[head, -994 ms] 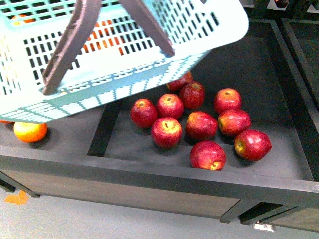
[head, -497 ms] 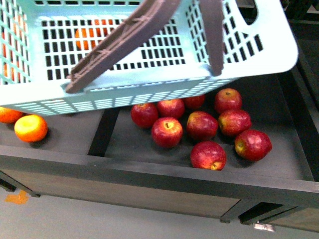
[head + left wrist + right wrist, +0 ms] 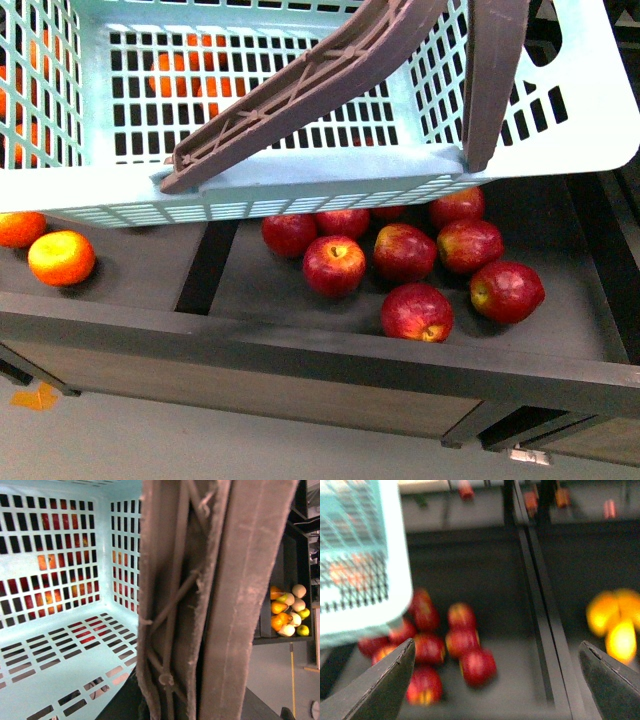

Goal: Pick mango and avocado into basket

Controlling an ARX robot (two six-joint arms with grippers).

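Basket empty, apples at its 6 o'clock; mangoes right of them, avocado unsighted. Right tool wide, empty; left tool gripping basket handle.

A dark grey wooden counter, divided into shallow compartments, is seen. Glossy red apples are clustered on the middle compartment's floor, several touching. Two round oranges are laid side by side in the compartment left of it, past a dark divider.

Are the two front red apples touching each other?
Apart. The front view shows a dark gap between the nearest apple and the apple beside it.
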